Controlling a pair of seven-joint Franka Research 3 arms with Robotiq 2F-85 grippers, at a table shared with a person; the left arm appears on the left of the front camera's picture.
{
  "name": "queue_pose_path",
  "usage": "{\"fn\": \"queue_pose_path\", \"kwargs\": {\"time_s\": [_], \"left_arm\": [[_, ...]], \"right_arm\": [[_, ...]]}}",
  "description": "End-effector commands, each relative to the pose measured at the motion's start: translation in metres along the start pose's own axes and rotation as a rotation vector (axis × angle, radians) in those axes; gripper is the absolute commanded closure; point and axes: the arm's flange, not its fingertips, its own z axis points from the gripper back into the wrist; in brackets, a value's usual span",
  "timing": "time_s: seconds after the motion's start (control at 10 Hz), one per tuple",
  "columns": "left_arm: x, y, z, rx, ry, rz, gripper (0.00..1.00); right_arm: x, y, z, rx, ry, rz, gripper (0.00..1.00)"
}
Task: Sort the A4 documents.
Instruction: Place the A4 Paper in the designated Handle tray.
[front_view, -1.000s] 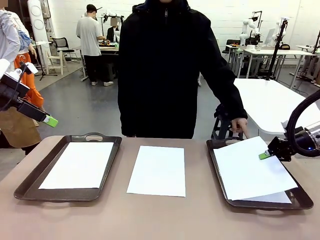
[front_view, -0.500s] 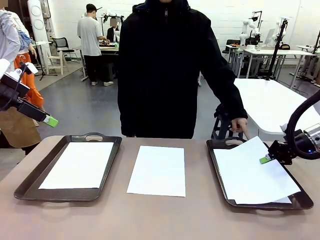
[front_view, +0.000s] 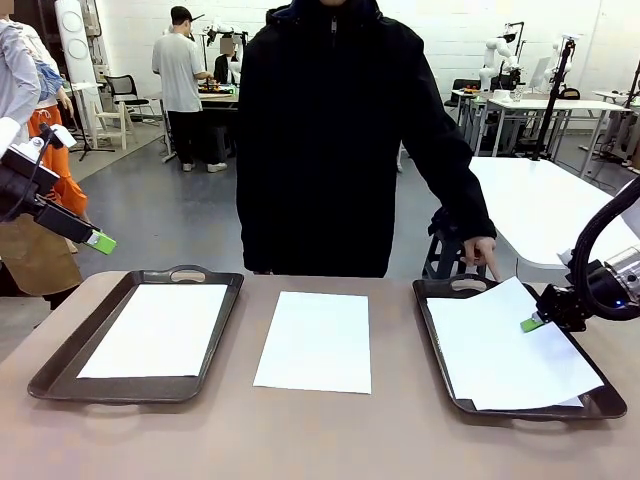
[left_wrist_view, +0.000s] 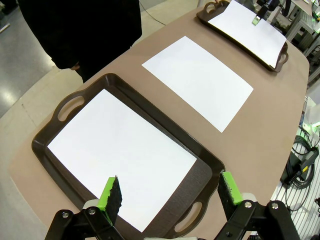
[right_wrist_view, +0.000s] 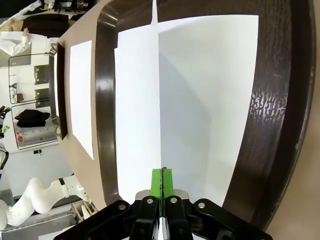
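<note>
While the left gripper (left_wrist_view: 170, 181) hangs over the left tray (front_view: 236, 298) with its green-padded jaws wide apart, the right gripper (front_view: 531, 323) is pinched tight on the edge of the top sheet (front_view: 500, 350) in the right tray (front_view: 430, 335). Quick count: four thin, flat white sheets and two dark, grainy rectangular trays with cut-out handles. One sheet (front_view: 155, 330) lies in the left tray, a middle sheet (front_view: 315, 340) on the smooth tan table (front_view: 300, 435), and a lower sheet (front_view: 572, 401) peeks out under the skewed top one.
</note>
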Motion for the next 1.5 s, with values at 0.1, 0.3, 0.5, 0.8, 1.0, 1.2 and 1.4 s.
{"fn": "queue_pose_path", "kwargs": {"time_s": [0.1, 0.3, 0.5, 0.8, 1.0, 1.2, 1.4], "left_arm": [[-0.001, 0.000, 0.000, 0.006, 0.010, -0.012, 0.00], [-0.001, 0.000, 0.000, 0.006, 0.010, -0.012, 0.00], [-0.001, 0.000, 0.000, 0.006, 0.010, -0.012, 0.00], [-0.001, 0.000, 0.000, 0.006, 0.010, -0.012, 0.00], [-0.001, 0.000, 0.000, 0.006, 0.010, -0.012, 0.00], [-0.001, 0.000, 0.000, 0.006, 0.010, -0.012, 0.00], [-0.001, 0.000, 0.000, 0.006, 0.010, -0.012, 0.00]], "right_arm": [[-0.005, 0.004, -0.003, -0.037, -0.049, -0.025, 0.99], [-0.007, 0.005, -0.002, -0.040, -0.057, -0.047, 0.89], [-0.007, 0.008, -0.001, -0.039, -0.057, -0.038, 0.72], [-0.008, 0.013, 0.002, -0.097, -0.038, -0.025, 0.46], [-0.009, 0.021, 0.008, -0.169, -0.027, -0.026, 0.27], [-0.008, 0.032, 0.013, -0.226, -0.025, -0.015, 0.08], [-0.007, 0.041, 0.021, -0.259, -0.021, -0.001, 0.00]]}}
